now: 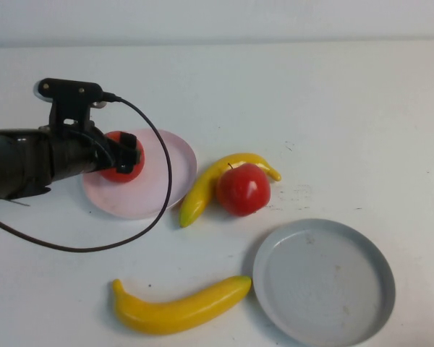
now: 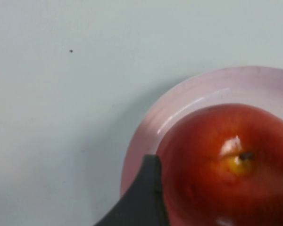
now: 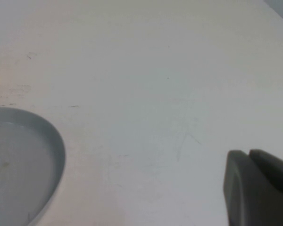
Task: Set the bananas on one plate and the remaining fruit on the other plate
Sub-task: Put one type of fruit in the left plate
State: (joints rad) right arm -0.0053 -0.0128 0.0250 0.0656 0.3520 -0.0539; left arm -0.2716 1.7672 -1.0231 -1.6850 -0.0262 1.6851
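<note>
- A robot test bench in a lab, not a home: a bare white tabletop (image 1: 311, 94) against a plain pale wall (image 1: 217, 18)
- Glossy toy fruit and two plates, pink plate (image 1: 175, 160) and grey plate (image 1: 323, 280), laid out as props; no cutlery or food
- A black robot arm (image 1: 29, 163) with a loose cable (image 1: 163, 195) reaches over the tabletop; scuff marks (image 1: 300, 194) dot the surface

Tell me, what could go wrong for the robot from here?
The left gripper is open just above a red apple on the pink plate; if bumped, the round apple might roll off the shallow rim. The other apple leans against a banana, so lifting that banana could send the apple rolling. The right gripper waits beside the grey plate, over bare table.
</note>
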